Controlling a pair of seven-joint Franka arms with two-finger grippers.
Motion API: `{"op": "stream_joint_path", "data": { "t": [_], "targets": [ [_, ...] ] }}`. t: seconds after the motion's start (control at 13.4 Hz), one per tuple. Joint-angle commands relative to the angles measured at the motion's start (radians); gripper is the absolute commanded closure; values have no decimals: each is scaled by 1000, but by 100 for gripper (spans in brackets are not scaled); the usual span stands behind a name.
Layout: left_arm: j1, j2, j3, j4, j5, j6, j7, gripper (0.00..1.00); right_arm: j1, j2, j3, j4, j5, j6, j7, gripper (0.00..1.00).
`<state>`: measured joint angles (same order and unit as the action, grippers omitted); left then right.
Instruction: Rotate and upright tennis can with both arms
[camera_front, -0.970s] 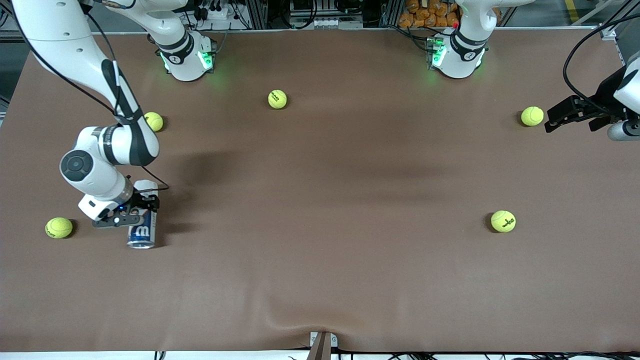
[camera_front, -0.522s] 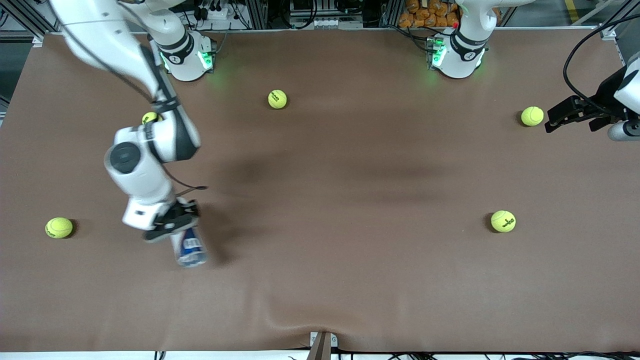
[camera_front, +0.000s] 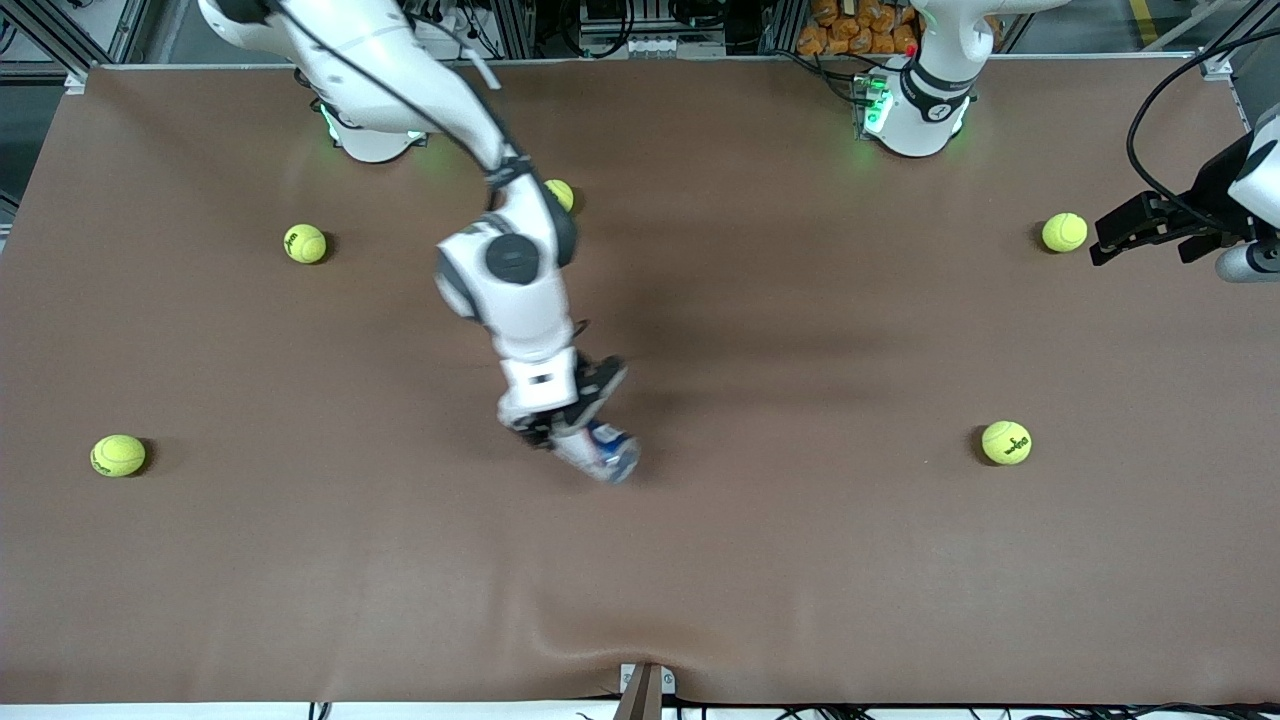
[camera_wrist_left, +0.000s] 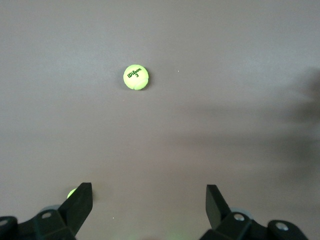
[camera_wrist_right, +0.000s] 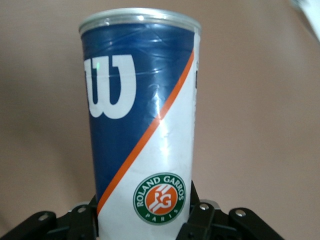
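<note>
**Can carried over mid-table in the right arm's grip**

The right gripper (camera_front: 572, 418) had its jaws clamped on the tennis can (camera_front: 605, 455), gripping it around its middle so that about half of the tube stuck out past the fingers. It held the can over the middle of the brown table (camera_front: 800, 560), tilted rather than upright, its metal-rimmed end pointing toward the front camera and toward the left arm's end of the table.

In the right wrist view the can (camera_wrist_right: 142, 120) showed as a slim, smooth cylinder with a glossy wrap: navy above with a white "W", an orange diagonal stripe, white below with a round green and orange badge, and a bright silver rim at the end.

The left gripper (camera_front: 1140, 228) waited over the left arm's end of the table, just beside a tennis ball (camera_front: 1064, 232), its jaws wide apart with nothing between them; the left wrist view showed its black fingertips (camera_wrist_left: 80, 200) spread above the bare cloth.

The felt-covered yellow-green balls lay scattered well apart on the matte covering, which wrinkled slightly near the front edge.
</note>
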<state>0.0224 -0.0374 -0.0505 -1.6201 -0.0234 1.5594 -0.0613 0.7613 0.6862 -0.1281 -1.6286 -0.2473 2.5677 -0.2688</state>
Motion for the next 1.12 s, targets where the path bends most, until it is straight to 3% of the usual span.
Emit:
{"op": "stream_joint_path", "data": {
  "t": [0.0,0.15,0.82,1.04],
  "targets": [
    [5,10,-3,23,-1,-21,20,0,56,62,-13,73,-152,5,-61,38],
    [7,10,-3,22,-1,-21,21,0,102,76,-13,81,-208,11,-102,38],
    [5,21,-3,20,-15,-21,18,0,197,84,-13,75,-204,54,-196,33],
    [8,24,-3,19,-32,-22,18,0,223,102,-13,75,-199,54,-194,23]
  ]
}}
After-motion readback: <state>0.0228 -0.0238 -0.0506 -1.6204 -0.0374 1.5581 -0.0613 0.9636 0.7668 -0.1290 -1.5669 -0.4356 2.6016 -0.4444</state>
